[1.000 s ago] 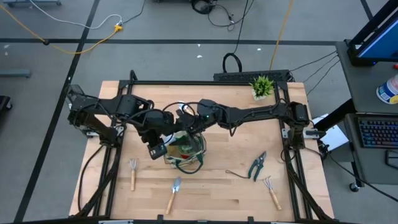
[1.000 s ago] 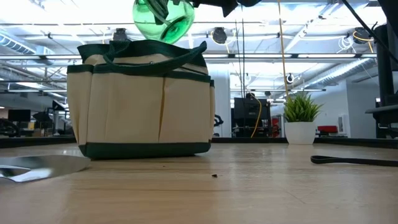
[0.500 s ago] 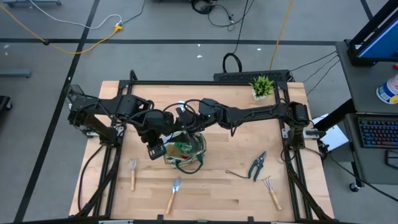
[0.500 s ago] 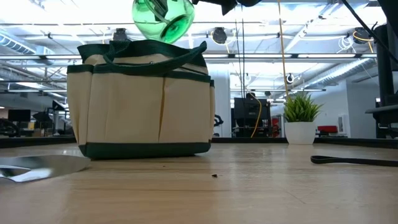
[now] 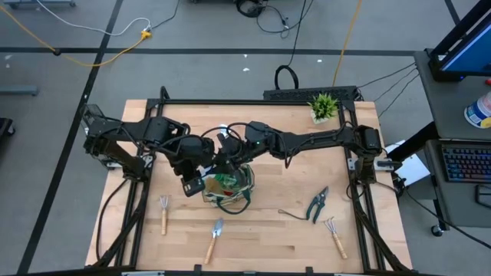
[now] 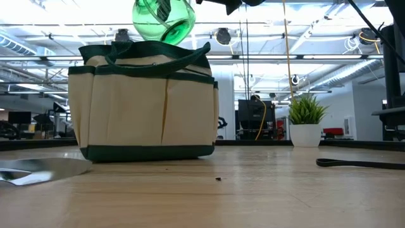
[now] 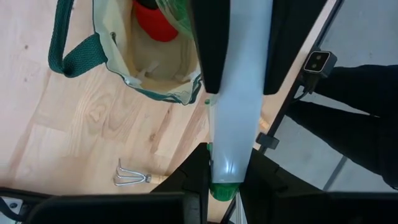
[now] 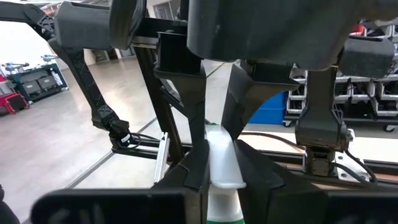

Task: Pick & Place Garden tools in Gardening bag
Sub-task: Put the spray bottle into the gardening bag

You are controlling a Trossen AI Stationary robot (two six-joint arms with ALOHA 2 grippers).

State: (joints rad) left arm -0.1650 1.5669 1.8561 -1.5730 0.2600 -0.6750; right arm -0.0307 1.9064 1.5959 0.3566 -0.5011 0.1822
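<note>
1. Matt beige cloth on gardening bag (image 6: 145, 107), green woven trim.
2. Glossy translucent green plastic: spray bottle (image 6: 163, 19).
3. Pale, smooth-grained wood: worktop (image 5: 268, 230).
4. Wooden handle, metal blade: trowel (image 5: 214, 239).

both arms reach inward and meet over mid desk. left end effector (image 7: 235, 81) and right end effector (image 8: 221, 155) each have fingers clamped on the spray bottle (image 6: 163, 19), held aloft.

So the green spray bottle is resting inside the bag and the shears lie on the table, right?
Not quite. The low view shows the spray bottle held in the air above the gardening bag, not resting inside it. The pruning shears do lie on the table.
</note>
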